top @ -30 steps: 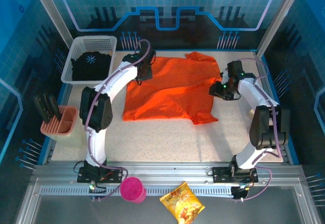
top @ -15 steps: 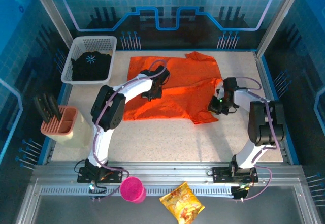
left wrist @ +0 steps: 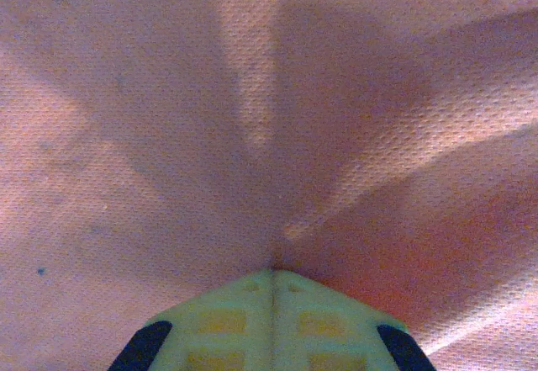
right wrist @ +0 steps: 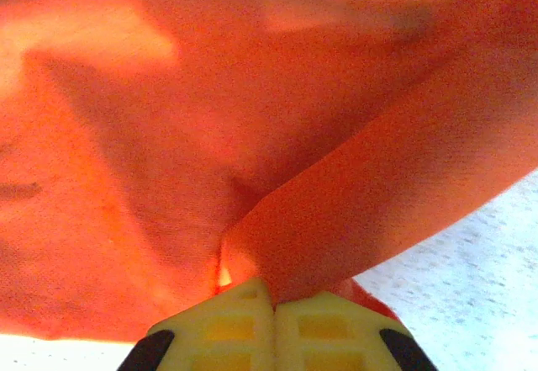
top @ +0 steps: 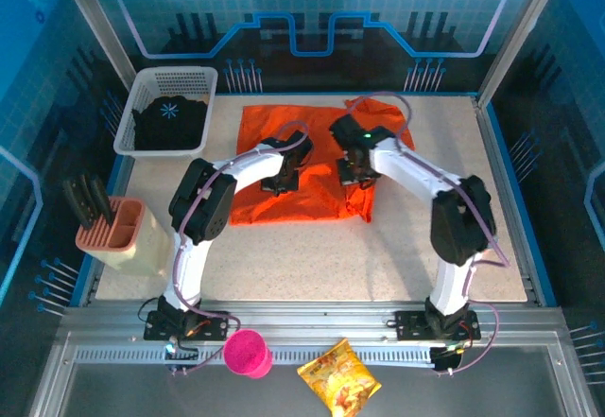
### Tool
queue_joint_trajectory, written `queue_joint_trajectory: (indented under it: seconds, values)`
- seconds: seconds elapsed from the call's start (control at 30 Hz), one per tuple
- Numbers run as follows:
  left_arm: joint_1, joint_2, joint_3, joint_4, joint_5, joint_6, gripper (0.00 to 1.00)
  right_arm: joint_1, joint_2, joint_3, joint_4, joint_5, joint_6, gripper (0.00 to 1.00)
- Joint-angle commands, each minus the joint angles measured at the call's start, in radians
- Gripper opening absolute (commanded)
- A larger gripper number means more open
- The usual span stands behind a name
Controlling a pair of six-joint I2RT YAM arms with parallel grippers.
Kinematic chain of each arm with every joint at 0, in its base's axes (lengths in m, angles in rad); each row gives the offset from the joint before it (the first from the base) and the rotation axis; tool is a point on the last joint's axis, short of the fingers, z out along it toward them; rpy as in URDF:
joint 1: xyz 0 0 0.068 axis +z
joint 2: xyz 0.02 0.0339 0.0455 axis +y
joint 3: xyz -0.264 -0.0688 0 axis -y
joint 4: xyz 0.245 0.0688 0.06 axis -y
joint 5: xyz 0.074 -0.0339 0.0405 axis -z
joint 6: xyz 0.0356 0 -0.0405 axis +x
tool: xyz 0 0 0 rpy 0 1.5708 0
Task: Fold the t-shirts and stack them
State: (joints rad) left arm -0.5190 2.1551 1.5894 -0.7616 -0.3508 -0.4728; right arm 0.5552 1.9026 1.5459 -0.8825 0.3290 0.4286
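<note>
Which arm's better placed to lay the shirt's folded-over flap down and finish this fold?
Right. Right tool is shut on the doubled-over edge of the orange t-shirt, above its middle. Left tool pinches the flat layer beside it, likely better as an anchor.

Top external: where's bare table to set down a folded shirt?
Free: near strip of speckled tabletop between the bright-orange cloth t-shirt and the near edge; right side beyond the shirt, crossed by the right arm. Crowded: centre-back and the white plastic mesh basket back-left.
</note>
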Motion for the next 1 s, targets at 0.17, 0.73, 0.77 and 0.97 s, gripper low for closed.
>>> queue_joint_trajectory:
  seconds: [0.17,0.73,0.77,0.97]
  values:
    - [-0.003,-0.037,-0.042,0.024,0.034,-0.005,0.00,0.080,0.164,0.076,-0.121,0.084,-0.003,0.44]
    - [-0.004,-0.041,-0.039,0.031,0.052,-0.001,0.00,-0.283,-0.406,-0.611,0.406,-0.533,0.247,0.55]
    - [-0.004,-0.041,-0.037,0.029,0.052,-0.001,0.00,-0.300,-0.412,-0.651,0.461,-0.582,0.283,0.55]
    - [-0.004,-0.054,-0.047,0.025,0.044,0.000,0.00,-0.336,-0.456,-0.800,0.736,-0.703,0.484,0.60]
